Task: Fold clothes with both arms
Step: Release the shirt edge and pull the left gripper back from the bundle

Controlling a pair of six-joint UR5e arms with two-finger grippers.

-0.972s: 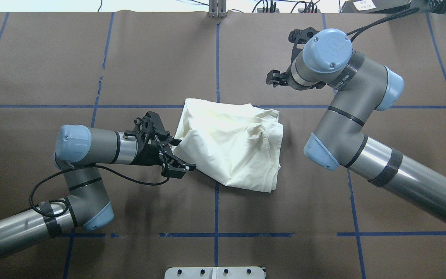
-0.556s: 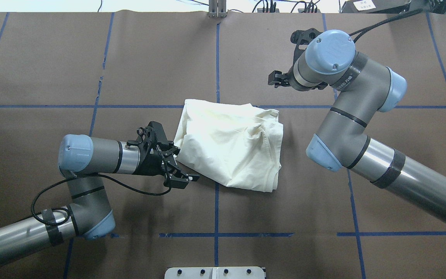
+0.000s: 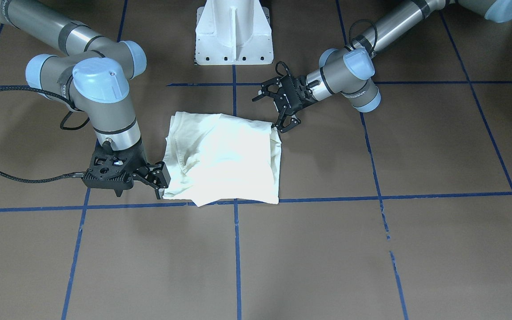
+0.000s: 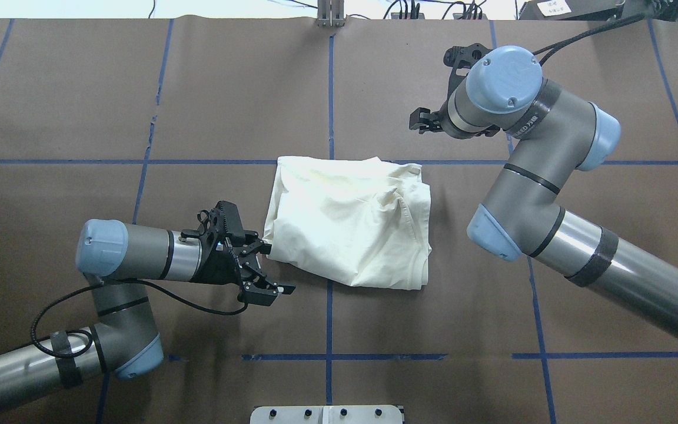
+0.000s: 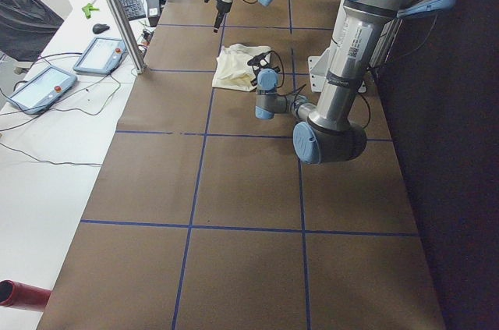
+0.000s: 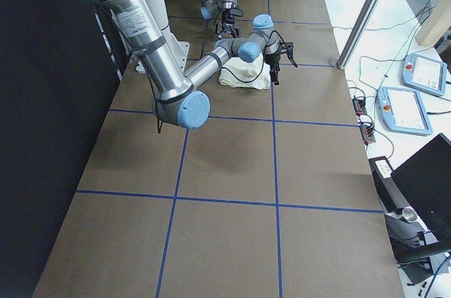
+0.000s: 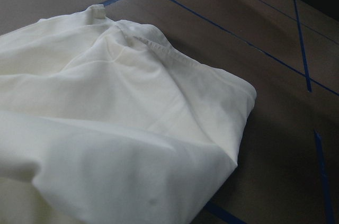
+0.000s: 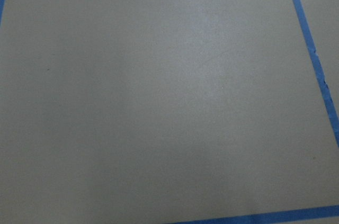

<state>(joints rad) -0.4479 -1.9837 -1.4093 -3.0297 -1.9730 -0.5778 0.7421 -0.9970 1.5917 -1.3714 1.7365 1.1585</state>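
The cream-white shirt (image 4: pixel 351 224) lies folded in a rough rectangle at the table's middle, plain side up; no print shows. It also shows in the front view (image 3: pixel 225 155) and fills the left wrist view (image 7: pixel 116 102). My left gripper (image 4: pixel 268 268) is open and empty, low at the shirt's near left corner, one finger still touching the cloth's edge; it also shows in the front view (image 3: pixel 274 110). My right gripper (image 4: pixel 420 121) hangs beyond the shirt's far right corner, apart from it, and looks open and empty in the front view (image 3: pixel 162 181). The right wrist view shows only bare table.
Blue tape lines (image 4: pixel 329 106) cross the brown table cover. The white pedestal base (image 3: pixel 233 33) stands at the robot's edge. A metal bracket (image 4: pixel 331 15) sits at the far edge. Tablets and cables lie on a side bench (image 5: pixel 47 84).
My left gripper has drawn back at the shirt's left edge toward the robot, and that edge has settled flat. My right arm has shifted slightly to the right.
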